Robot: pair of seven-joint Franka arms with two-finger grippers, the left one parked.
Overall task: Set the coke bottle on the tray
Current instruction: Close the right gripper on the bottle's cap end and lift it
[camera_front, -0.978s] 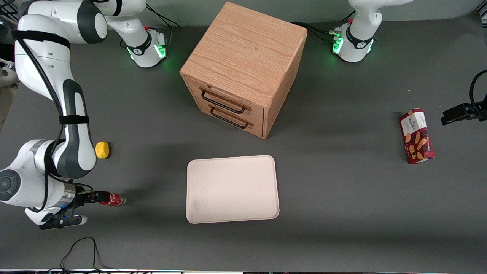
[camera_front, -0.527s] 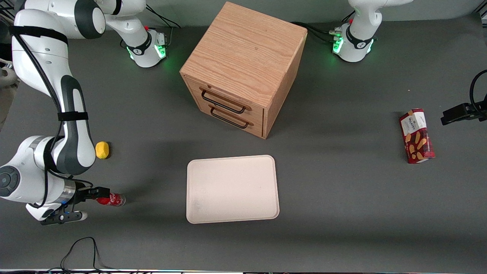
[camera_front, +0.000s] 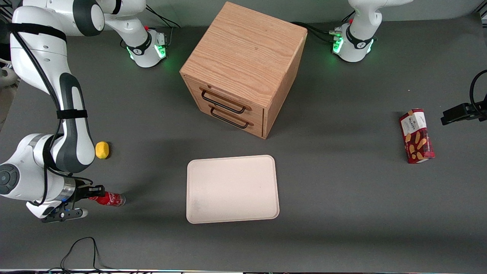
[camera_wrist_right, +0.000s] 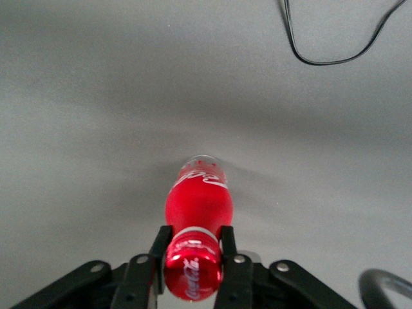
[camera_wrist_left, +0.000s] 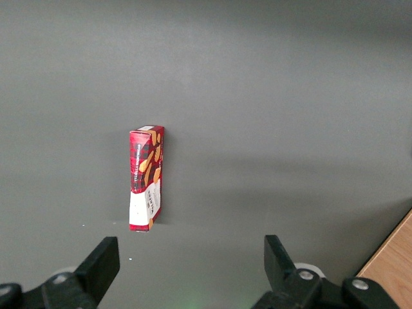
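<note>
Gripper (camera_wrist_right: 194, 267): clamped on cap end of coke bottle (camera_wrist_right: 196, 199); one finger (camera_wrist_right: 160, 248) each side of neck, both touching. Bottle stands upright on table (camera_front: 342, 198), near front edge, at working arm's end.

Change vs 1.0 s ago: in front view, wrist has moved slightly farther from camera and outward; bottle (camera_front: 108, 198) has barely shifted, red body more exposed past fingers. Judgement: grasp just made or being settled, lift not yet begun; bottle appears to rest on table.

Tray: same distance band from camera, well apart from bottle, toward table middle; nothing on it. Task incomplete: lift, carry sideways, set down remain.

Risk: grip is on narrow cap end only, so bottle may pivot on lift.

Farther back: lemon (camera_front: 102, 149) beside working arm, then drawer cabinet (camera_front: 243, 68). Biscuit box (camera_wrist_left: 147, 177) at parked arm's end, not involved.
</note>
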